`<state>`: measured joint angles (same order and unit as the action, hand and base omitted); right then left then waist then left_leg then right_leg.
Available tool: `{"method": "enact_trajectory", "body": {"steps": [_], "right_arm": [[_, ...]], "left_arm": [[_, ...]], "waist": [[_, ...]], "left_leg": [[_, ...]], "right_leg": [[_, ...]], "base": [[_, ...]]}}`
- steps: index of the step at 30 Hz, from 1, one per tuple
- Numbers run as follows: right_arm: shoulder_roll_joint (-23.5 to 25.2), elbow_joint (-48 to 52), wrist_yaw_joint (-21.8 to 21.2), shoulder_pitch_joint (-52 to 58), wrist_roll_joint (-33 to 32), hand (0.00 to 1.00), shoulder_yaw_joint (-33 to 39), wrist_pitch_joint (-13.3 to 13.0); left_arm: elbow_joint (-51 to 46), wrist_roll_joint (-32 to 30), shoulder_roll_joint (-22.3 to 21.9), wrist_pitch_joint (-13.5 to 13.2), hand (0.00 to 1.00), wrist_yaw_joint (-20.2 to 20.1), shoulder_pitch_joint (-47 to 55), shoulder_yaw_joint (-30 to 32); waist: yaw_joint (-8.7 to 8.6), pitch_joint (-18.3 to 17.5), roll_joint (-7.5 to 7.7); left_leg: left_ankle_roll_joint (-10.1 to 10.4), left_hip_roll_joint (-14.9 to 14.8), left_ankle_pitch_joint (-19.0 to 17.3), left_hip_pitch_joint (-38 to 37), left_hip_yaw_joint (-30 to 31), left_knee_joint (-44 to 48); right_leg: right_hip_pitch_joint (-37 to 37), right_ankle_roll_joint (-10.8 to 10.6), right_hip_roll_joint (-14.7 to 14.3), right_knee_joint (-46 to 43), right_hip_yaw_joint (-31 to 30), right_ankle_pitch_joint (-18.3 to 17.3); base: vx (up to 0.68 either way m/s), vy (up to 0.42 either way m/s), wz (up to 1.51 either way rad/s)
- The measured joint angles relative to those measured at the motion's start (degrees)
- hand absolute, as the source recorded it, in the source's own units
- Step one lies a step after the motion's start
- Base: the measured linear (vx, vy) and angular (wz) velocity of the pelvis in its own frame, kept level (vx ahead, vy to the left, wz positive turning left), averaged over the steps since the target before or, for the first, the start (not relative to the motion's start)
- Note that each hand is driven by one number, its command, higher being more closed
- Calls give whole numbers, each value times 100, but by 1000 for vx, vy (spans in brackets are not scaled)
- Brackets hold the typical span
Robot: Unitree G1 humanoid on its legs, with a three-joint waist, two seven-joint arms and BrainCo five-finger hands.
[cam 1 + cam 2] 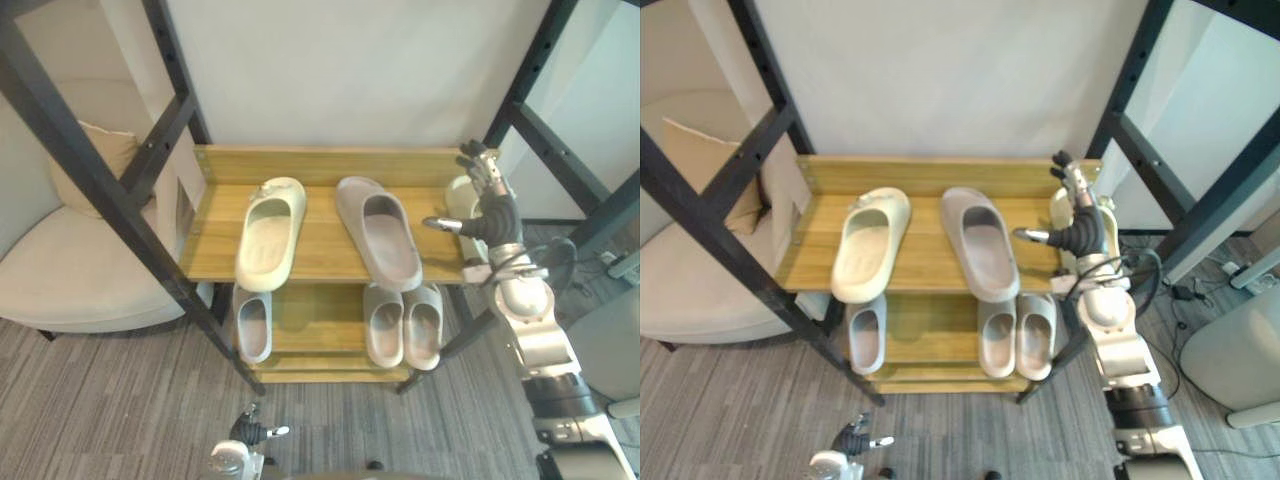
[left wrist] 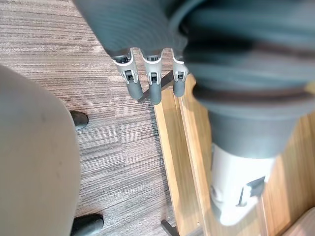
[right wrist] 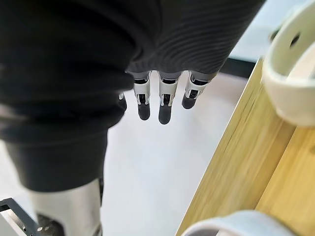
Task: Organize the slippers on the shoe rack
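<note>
Shelves of the shoe rack carry a cream slipper and a grey slipper on top, with small slippers below. They are probably light, bendy foam, best pinched at the strap. The right hand hovers open and empty at the top shelf's edge; the left hand hangs low, relaxed.

Rack showing tan wood grain and black frame; cream slipper; taupe slipper; carpet showing grey stripes.
</note>
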<state>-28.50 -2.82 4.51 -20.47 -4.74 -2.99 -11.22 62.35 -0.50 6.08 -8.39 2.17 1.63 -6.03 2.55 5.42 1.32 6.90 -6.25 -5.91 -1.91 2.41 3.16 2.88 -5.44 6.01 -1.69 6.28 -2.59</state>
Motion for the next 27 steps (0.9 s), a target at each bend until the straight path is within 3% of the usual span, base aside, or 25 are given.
{"method": "enact_trajectory", "body": {"steps": [11, 27], "right_arm": [[-315, -836, -185, -484, -24, 0, -657, 114], [-318, -1894, -151, -1125, 15, 0, -1055, 201]], "left_arm": [[-110, 78, 7, 2, 0, 1, 7, 54], [-237, 254, 15, -32, 0, 6, 6, 63]], "waist": [[99, 47, 19], [176, 236, -20]], "left_leg": [[-14, 23, 17, 183, 170, 32], [-13, 37, 18, 294, 291, 102]], "right_leg": [[-79, -3, 18, -10, 148, 2], [-90, -3, 27, -20, 245, 3]], "base": [[4, 3, 7], [-4, 1, 3]]}}
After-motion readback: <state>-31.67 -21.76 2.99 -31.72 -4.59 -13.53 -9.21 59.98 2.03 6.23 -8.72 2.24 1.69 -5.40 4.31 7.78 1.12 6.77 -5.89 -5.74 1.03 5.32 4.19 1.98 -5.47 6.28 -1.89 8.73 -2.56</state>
